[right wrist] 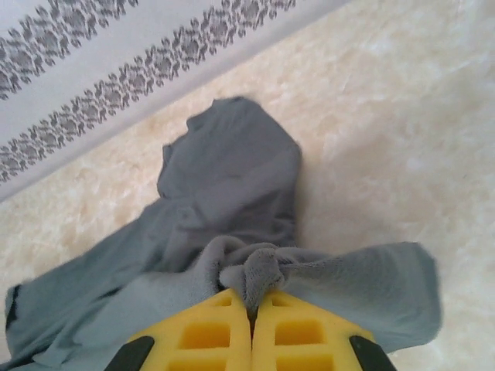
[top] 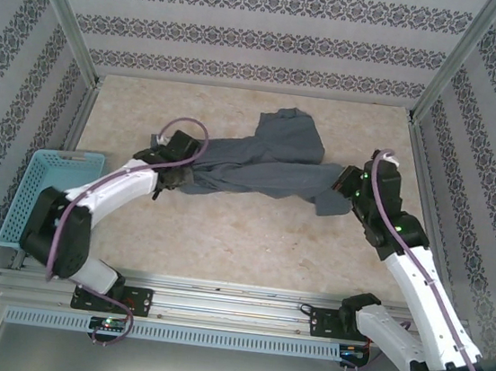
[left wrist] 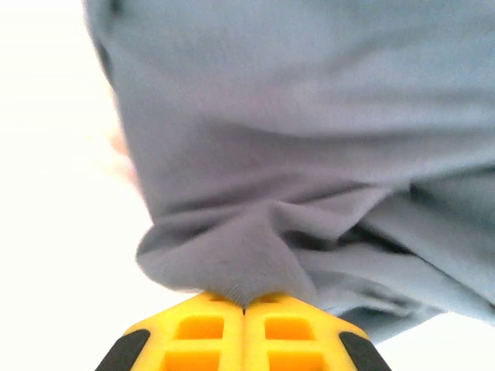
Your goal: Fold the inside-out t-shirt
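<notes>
Tabletop (top: 223,237), beige and marbled, holds the t-shirt (top: 260,164) between floral-striped walls (top: 268,25).

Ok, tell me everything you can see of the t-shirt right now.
The t-shirt is plain slate-grey, soft, matte cloth, crumpled into a long rope-like bundle stretched left to right across the middle of the table. One wrinkled flap spreads flat toward the far wall. The left gripper is shut on a fold at its left end, and the right gripper is shut on a bunched fold at its right end. I can't make out a label.
</notes>
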`<state>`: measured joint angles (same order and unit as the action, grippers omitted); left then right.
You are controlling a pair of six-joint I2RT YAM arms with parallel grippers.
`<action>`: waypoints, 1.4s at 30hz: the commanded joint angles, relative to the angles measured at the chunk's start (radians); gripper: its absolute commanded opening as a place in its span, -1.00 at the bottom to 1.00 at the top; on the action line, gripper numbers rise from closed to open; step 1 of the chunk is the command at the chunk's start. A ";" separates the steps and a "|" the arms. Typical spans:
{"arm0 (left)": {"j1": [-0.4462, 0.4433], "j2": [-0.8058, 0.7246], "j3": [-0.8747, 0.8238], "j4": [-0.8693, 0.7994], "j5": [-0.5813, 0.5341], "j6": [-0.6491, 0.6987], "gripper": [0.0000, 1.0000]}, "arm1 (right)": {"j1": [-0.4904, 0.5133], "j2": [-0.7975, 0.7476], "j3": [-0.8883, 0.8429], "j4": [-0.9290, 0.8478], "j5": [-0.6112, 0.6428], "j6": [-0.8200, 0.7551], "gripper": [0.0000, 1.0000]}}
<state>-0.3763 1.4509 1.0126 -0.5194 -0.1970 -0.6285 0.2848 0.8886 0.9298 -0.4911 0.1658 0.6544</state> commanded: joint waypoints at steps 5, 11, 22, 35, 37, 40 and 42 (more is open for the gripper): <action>0.170 -0.246 0.030 -0.017 -0.057 0.102 -1.00 | -0.060 0.021 0.125 -0.080 0.002 -0.063 -1.00; 0.272 -0.132 0.086 0.002 0.048 0.097 -1.00 | -0.087 0.141 0.155 -0.037 -0.001 -0.055 -1.00; 0.275 0.485 0.533 -0.118 0.176 0.176 -0.61 | -0.127 0.619 0.316 0.112 -0.080 -0.066 -1.00; -0.023 0.137 0.163 -0.227 -0.003 -0.086 0.38 | -0.180 0.742 0.370 0.129 -0.165 -0.071 -1.00; -0.059 0.134 0.111 -0.214 -0.003 -0.122 0.32 | -0.180 0.739 0.366 0.131 -0.167 -0.071 -1.00; -0.084 0.162 0.088 -0.195 0.008 -0.143 0.30 | -0.181 0.734 0.357 0.134 -0.163 -0.075 -1.00; -0.094 0.190 0.087 -0.175 0.024 -0.148 0.29 | -0.181 0.730 0.350 0.135 -0.161 -0.076 -1.00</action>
<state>-0.4583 1.6146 1.1042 -0.6968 -0.1616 -0.7181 0.1047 1.6493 1.2957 -0.3828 0.0090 0.5877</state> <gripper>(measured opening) 0.645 0.060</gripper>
